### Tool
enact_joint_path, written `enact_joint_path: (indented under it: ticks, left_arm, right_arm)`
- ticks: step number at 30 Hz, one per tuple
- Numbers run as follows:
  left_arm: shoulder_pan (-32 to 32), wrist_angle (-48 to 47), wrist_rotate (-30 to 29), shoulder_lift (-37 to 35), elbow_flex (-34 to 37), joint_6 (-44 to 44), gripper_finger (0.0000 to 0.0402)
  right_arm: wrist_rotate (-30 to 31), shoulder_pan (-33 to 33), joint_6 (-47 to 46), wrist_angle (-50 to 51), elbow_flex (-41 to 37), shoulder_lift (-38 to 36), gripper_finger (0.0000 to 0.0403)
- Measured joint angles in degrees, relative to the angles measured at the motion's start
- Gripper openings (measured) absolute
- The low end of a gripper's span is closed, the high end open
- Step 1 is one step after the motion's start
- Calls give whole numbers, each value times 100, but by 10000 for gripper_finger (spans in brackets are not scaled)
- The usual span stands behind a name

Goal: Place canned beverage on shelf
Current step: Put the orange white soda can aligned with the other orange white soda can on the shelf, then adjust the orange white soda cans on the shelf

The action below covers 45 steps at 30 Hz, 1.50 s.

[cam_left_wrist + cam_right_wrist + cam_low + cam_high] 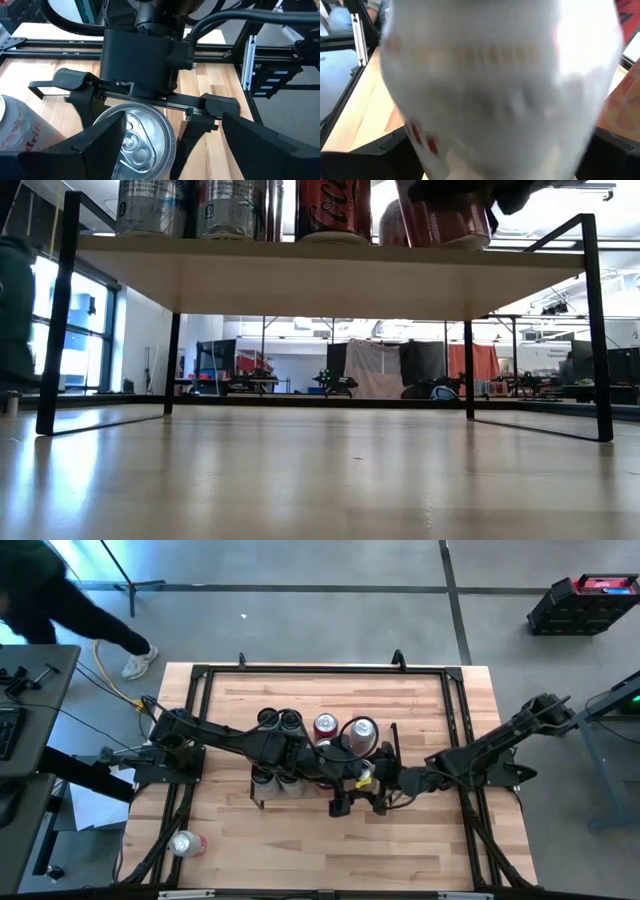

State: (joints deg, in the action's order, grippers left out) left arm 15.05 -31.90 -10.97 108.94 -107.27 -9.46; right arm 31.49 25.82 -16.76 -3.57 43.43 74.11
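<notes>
The shelf [320, 275] stands mid-table and carries several cans [290, 721]. One silver-topped can [137, 142] stands upright on it between both grippers; it fills the right wrist view [495, 85]. My right gripper [145, 127] faces the left wrist camera, open wide, one finger on either side of this can. My left gripper [173, 120] comes from the table's left and is open too, with the can beside one of its fingers. In the low view the can [450, 220] looks slightly tilted at the shelf's right end. My left gripper has one finger [100, 142] overlapping the can's side in the left wrist view; I cannot tell whether it touches. Its other finger [260, 145] stands apart from the can. My right gripper's fingers [200, 130] flank the can, and I see no touch.
A white can [17, 135] stands close beside the flanked one. Another can [186, 843] stands on the tabletop near the front left corner. Black rails [320, 670] edge the table. A person [60, 600] is beyond the far left corner. Bare wood [330, 850] lies in front of the shelf.
</notes>
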Motion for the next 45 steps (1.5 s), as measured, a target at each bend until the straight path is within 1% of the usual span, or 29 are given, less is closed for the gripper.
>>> enact_joint_path:
  ticks: [7, 15, 21, 25, 29, 32, 37, 39, 42, 45]
  left_arm:
    - [-2, 175, 8, 7, 12, 83, 321]
    - [0, 490, -120, -9, 12, 293, 321]
    - [0, 510, -166, -475, 4, 445, 321]
    - [-2, 435, -307, -775, -1, 526, 321]
    - [1, 286, -575, -1101, -2, 633, 321]
    - [0, -10, -634, -1298, -1, 625, 321]
    - [2, -160, -767, -1637, -1, 635, 321]
    - [7, -188, -783, -1751, -3, 673, 321]
    - [4, -231, -881, -1877, -2, 729, 321]
    - [2, -346, -983, -1971, -4, 817, 321]
  right_arm:
    - [-17, 17, -129, 981, 498, 0, 376]
    - [-29, 20, -443, 2475, 1218, 2, 376]
    - [-57, 33, -679, 3730, 1972, 2, 376]
    - [-186, 127, -796, 4342, 2338, 0, 376]
    - [-201, 217, -1122, 4515, 2644, 2, 376]
    - [-204, 324, -1406, 4937, 2803, 2, 376]
    - [-316, 575, -2193, 5596, 2737, 3, 376]
    - [-224, 640, -2495, 5594, 2658, 4, 376]
    - [71, 655, -2810, 5549, 2594, 16, 376]
    - [350, 594, -2819, 5516, 2589, 121, 376]
